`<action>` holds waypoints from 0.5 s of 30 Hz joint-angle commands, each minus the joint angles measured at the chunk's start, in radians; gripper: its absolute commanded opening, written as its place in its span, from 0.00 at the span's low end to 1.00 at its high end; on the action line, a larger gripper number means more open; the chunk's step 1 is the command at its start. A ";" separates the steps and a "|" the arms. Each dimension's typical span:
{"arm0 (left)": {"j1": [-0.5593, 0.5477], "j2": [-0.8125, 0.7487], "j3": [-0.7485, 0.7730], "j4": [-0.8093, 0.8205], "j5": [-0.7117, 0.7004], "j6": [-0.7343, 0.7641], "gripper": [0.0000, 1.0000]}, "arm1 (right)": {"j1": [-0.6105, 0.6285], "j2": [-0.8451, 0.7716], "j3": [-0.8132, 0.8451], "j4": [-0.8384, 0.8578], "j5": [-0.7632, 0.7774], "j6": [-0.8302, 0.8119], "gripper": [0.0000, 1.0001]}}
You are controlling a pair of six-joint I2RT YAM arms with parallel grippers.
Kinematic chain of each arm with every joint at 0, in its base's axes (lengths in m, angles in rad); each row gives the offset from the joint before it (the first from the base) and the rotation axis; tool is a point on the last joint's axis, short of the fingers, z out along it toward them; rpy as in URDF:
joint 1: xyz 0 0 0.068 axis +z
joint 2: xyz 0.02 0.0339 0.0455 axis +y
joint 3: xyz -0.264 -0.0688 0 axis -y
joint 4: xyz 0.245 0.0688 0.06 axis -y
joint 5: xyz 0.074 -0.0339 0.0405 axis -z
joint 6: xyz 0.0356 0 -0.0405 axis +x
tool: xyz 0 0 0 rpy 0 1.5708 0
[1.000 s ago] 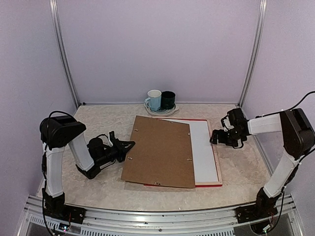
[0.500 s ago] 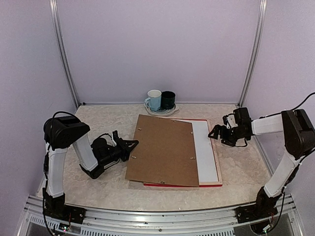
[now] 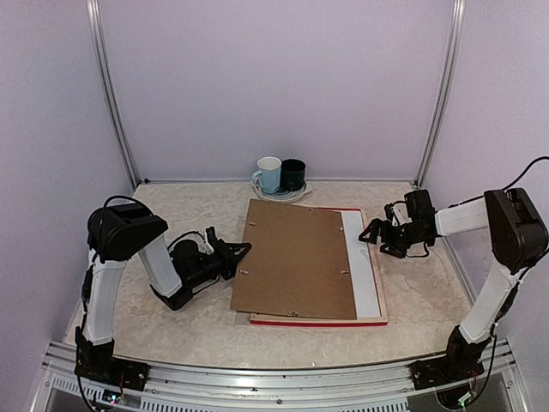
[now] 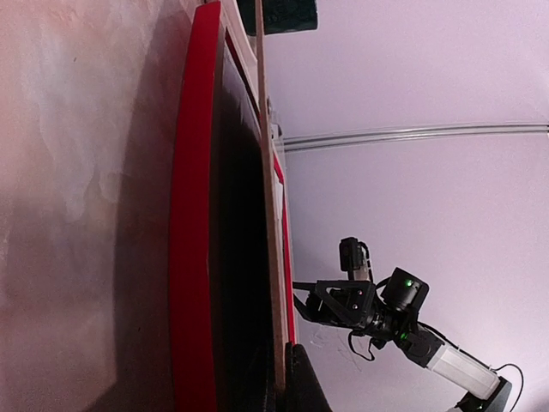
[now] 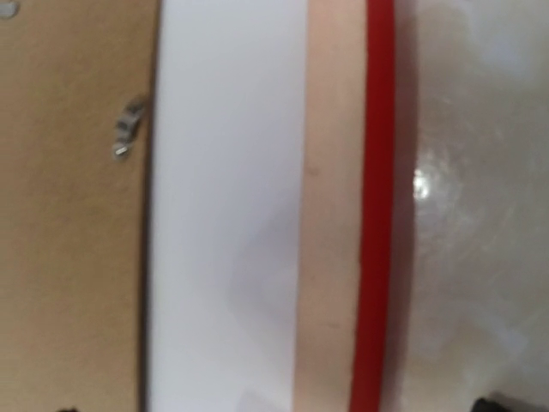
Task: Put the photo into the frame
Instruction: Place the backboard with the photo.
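Observation:
The frame (image 3: 376,287) lies face down, red outer edge and pale wood back showing. A white sheet (image 3: 364,266) lies inside it; only its plain white side shows, so I cannot tell whether it is the photo. A brown backing board (image 3: 296,257) covers most of it, raised at its left edge. My left gripper (image 3: 243,251) is shut on that left edge; the left wrist view shows the board's edge (image 4: 271,215) beside one fingertip (image 4: 305,386), above the red frame (image 4: 193,215). My right gripper (image 3: 374,233) is open just above the frame's right rail (image 5: 330,215).
A pale blue mug (image 3: 268,174) and a dark mug (image 3: 293,174) stand on a plate (image 3: 302,196) at the back, just behind the frame. A small metal clip (image 5: 127,137) sits on the board near the white strip (image 5: 227,215). Metal posts stand in the back corners.
The left gripper has moved right with the backing board, which now covers more of the white sheet. The right gripper has shifted slightly left along the frame's right rail.

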 commanded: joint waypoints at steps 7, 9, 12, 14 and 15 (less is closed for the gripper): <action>-0.038 0.052 0.114 -0.047 0.004 0.052 0.00 | -0.004 0.041 0.036 0.043 -0.070 0.017 0.99; -0.045 0.059 0.124 -0.057 0.005 0.053 0.00 | -0.004 0.045 0.037 0.046 -0.074 0.021 0.99; -0.052 0.064 0.135 -0.069 0.008 0.055 0.00 | -0.004 0.046 0.040 0.048 -0.079 0.023 0.99; -0.060 0.069 0.142 -0.077 0.009 0.053 0.00 | -0.005 0.045 0.042 0.049 -0.079 0.025 0.99; -0.063 0.070 0.146 -0.082 0.011 0.052 0.00 | -0.004 0.044 0.042 0.048 -0.080 0.027 0.99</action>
